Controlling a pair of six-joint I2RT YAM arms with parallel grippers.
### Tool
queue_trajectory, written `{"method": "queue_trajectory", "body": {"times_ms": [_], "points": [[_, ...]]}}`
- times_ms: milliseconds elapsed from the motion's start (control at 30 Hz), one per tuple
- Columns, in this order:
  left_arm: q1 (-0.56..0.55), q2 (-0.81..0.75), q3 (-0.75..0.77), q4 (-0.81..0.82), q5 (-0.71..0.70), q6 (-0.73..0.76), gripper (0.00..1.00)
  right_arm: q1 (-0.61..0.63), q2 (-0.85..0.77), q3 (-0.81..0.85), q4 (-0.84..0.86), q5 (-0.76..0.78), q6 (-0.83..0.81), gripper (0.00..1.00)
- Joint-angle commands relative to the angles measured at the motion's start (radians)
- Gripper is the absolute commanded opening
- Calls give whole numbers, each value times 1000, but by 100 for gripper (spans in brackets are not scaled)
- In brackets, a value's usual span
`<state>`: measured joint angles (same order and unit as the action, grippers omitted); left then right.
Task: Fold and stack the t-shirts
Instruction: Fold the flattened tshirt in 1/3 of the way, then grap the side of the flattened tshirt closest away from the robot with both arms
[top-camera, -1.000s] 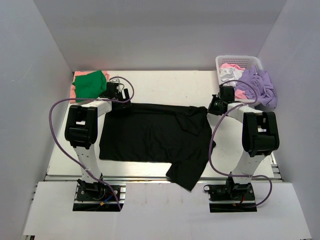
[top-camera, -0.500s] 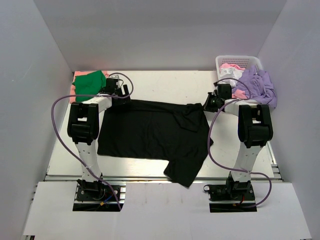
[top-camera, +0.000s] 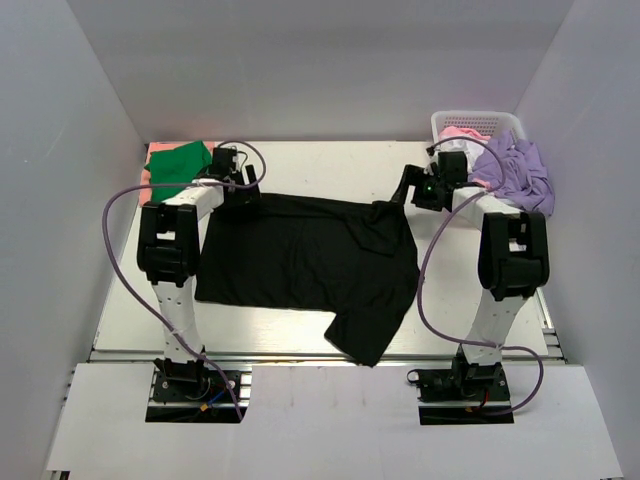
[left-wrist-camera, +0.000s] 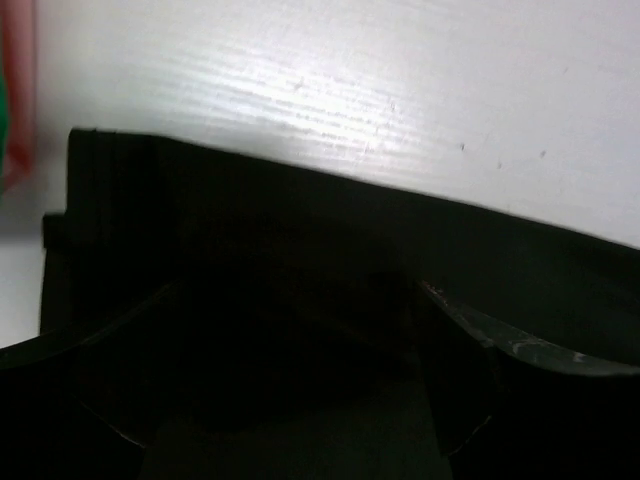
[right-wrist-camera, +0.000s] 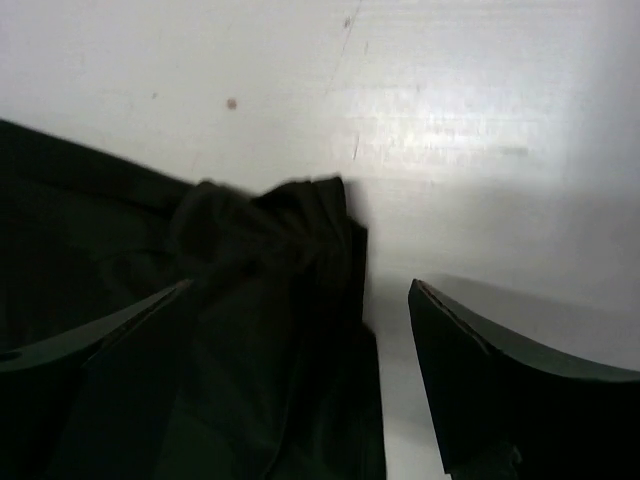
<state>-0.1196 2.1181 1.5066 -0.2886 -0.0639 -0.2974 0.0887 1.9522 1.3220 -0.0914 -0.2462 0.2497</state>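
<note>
Since a second ago the right gripper (top-camera: 404, 188) has let go. Its fingers (right-wrist-camera: 500, 380) now stand wide apart, and the bunched corner of the black t-shirt (top-camera: 300, 260) that it had been pulling lies loose on the table (top-camera: 330, 160) between them. Both arms have also reached farther out, and the shirt's far edge has shifted with them toward the back of the table. The left gripper (top-camera: 243, 188) hangs over the shirt's far left corner, its fingers (left-wrist-camera: 500, 365) spread too and clamped on nothing. The shirt lies flat and sideways, its long axis running left to right across the middle of the table. The straight edge we read as the hem faces the left arm, the shoulder end faces the right arm, and one sleeve pokes toward the near edge at the right. Only the top view gives us this whole outline. It also shows the green t-shirt (top-camera: 182, 160) on a salmon-pink t-shirt (top-camera: 146, 183) at the far left, and the lavender t-shirt (top-camera: 515, 170) draped over the white basket (top-camera: 480, 122) at the far right. The wrist views add close detail: the left one shows a straight, flat cloth edge, and the right one shows the rumpled knot of fabric at the corner.
</note>
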Motion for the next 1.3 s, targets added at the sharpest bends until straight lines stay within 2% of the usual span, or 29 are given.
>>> {"method": "queue_trajectory", "body": {"times_ms": [0,67,133,200,233,400,500,700,867,1000,1133,1267], "points": [[5,-156,29,-121,-42,-5,100,5,-184,-68,-27,2,-30,90],[5,-196,29,-207,-51,-19,100,20,-237,-105,-42,33,-47,90],[5,-282,-37,-265,-95,-75,100,45,-347,-193,-88,74,-56,90],[5,-352,-124,-297,-141,-127,100,94,-459,-258,-108,125,-69,90],[5,-427,-158,-311,-160,-202,100,111,-482,-297,-146,145,-67,90],[5,-615,-429,-424,-200,-382,100,284,-671,-478,-183,136,-32,90],[5,-696,-560,-475,-218,-468,100,373,-732,-541,-238,119,-88,90],[23,-799,-738,-530,-258,-589,100,638,-736,-524,-409,114,-208,90],[66,-926,-825,-541,-339,-641,100,843,-698,-544,-367,165,-204,90],[107,-989,-885,-459,-363,-651,100,910,-668,-541,-340,185,-205,90],[129,-989,-939,-304,-324,-638,84,967,-648,-535,-343,211,-198,90],[138,-946,-959,-244,-309,-626,73,1026,-621,-540,-355,212,-149,90]]}}
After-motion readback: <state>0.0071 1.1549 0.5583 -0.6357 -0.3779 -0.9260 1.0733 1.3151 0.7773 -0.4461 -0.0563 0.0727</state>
